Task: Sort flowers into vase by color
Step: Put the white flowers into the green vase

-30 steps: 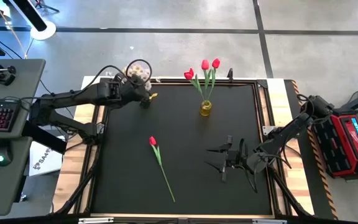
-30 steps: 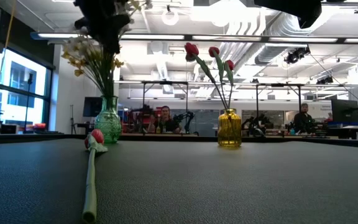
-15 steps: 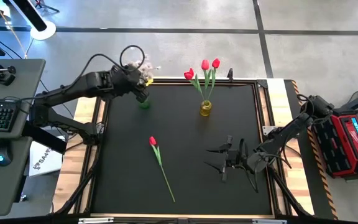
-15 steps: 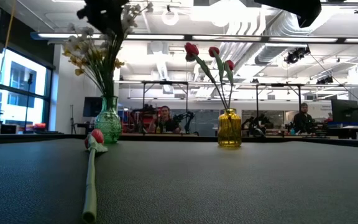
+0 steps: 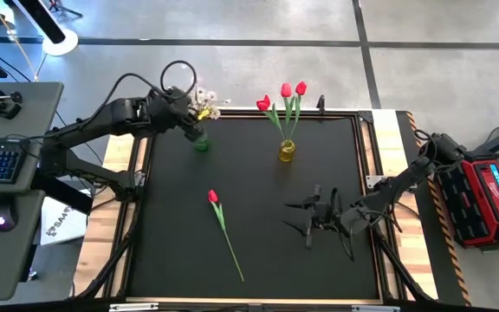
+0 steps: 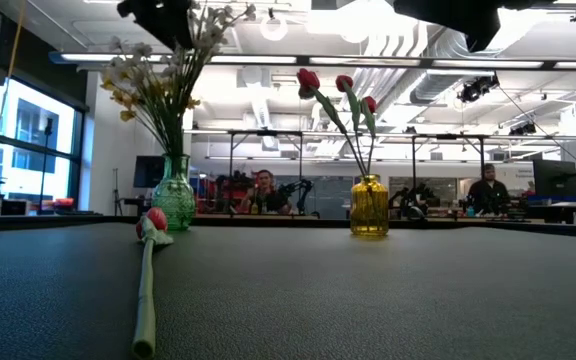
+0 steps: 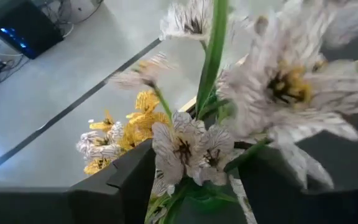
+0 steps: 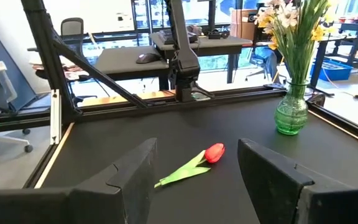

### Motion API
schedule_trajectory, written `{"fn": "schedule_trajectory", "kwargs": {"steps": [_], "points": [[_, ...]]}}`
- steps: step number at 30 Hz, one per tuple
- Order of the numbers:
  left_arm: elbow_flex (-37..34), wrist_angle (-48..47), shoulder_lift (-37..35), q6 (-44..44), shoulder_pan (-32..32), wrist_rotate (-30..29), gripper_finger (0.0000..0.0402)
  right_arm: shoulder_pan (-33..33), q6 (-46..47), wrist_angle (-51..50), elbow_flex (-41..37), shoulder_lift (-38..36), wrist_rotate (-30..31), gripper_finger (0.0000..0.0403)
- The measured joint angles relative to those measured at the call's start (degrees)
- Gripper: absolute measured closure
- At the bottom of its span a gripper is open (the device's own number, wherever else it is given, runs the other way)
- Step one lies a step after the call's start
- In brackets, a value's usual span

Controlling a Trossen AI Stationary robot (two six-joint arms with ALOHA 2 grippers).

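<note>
Left gripper (image 5: 193,121) now lifted clear above the green vase (image 5: 201,144) at the tabletop's far-left corner, fingers parted, empty; white spray (image 6: 208,25) delivered beside yellow. Right gripper (image 5: 306,218) waiting wide open near the right edge. One red tulip (image 5: 213,197) left mid-tabletop, destined for the yellow vase (image 5: 286,152).

Bright overhead glare, blurred wrist close-up
</note>
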Motion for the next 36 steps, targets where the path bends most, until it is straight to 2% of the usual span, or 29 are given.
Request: {"fn": "schedule_trajectory", "kwargs": {"steps": [5, 10, 14, 16, 29, 36], "points": [[-5.1, 5.3, 0.0, 2.2, 1.0, -0.7, 0.0241, 0.0, 0.0, 0.0, 0.0, 0.0, -0.3, 0.0187], [-10.2, 13.3, 0.0, 6.4, 0.9, -0.7, 0.0307, 0.0, 0.0, 0.0, 0.0, 0.0, -0.3, 0.0187], [-11.5, 14.3, 0.1, 7.1, 0.9, -1.6, 0.0374, 0.0, 0.4, 0.0, 0.0, 0.0, -0.3, 0.0187], [-11.5, 14.3, 0.1, 7.5, 0.9, -2.4, 0.0394, 0.0, 0.4, 0.0, 0.0, 0.0, -0.3, 0.0187], [-11.5, 9.2, 0.0, 3.0, 3.9, -3.6, 0.0401, 0.2, 3.5, -2.2, 0.0, 0.0, -0.3, 0.0187], [-11.5, 8.8, 0.2, 2.4, 7.0, 0.5, 0.0401, 0.2, 5.0, -3.1, 0.0, 0.0, -1.4, 0.0187]]}}
